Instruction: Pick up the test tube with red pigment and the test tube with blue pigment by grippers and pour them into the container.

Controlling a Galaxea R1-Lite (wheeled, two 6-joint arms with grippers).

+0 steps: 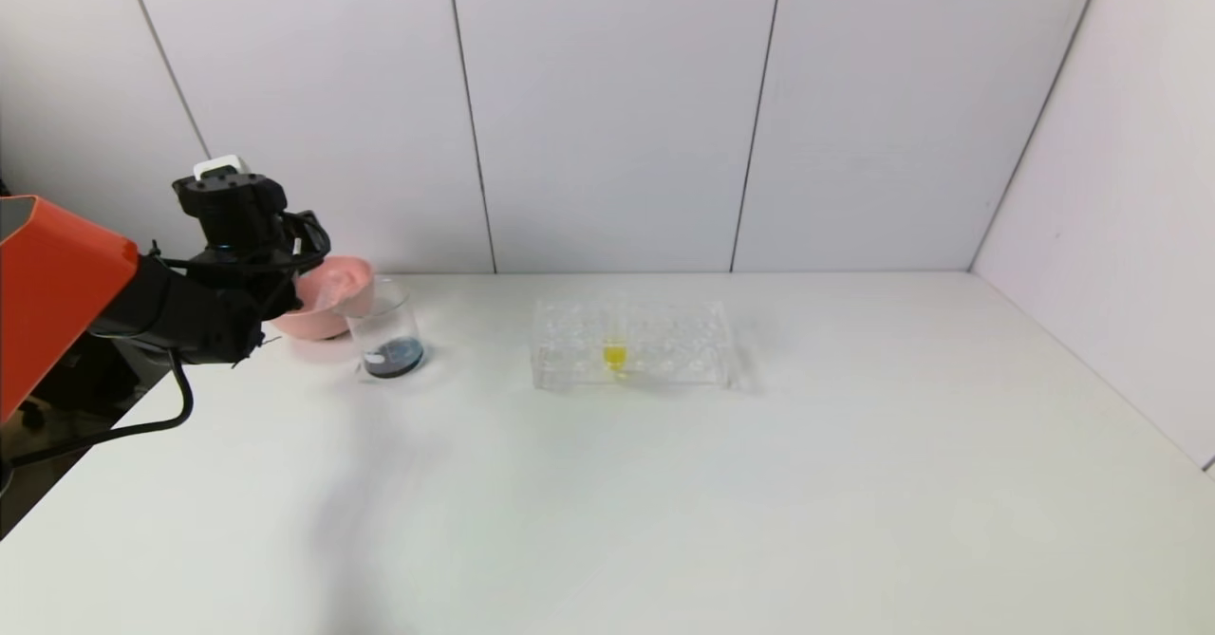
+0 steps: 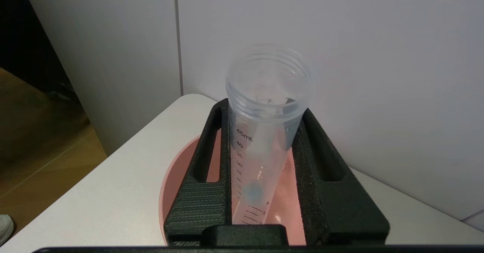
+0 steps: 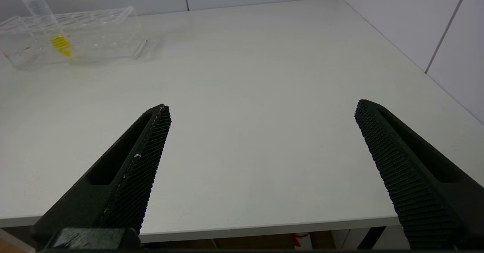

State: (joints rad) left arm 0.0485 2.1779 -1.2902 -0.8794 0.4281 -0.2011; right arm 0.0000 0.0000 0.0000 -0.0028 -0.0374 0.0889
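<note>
The test tube with blue pigment (image 2: pixel 264 132) is sitting clamped between the fingers of the left gripper (image 2: pixel 264 177), held over the pink bowl (image 2: pixel 181 192) at the table's (image 1: pixel 664 483) far left. Only a faint blue smear is showing low inside it, so it is probably all but emptied, though the wrist view is poor on that. It is looking light, stiff and smooth-walled; the ribbed pads are gripping its mid-body below the threaded mouth, which seems the safest place, since a hard squeeze could crack thin plastic and a loose one could let it slip.

The container (image 1: pixel 384 336) is standing just beside the bowl, holding a shallow dark blue-black pool at its bottom. The clear rack (image 1: pixel 631 345) is sitting well apart at the table's middle, carrying only the yellow-liquid tube (image 3: pixel 47 22). The red tube is not showing anywhere.

The right gripper (image 3: pixel 261 139) is hovering spread wide and empty over the near table edge.
</note>
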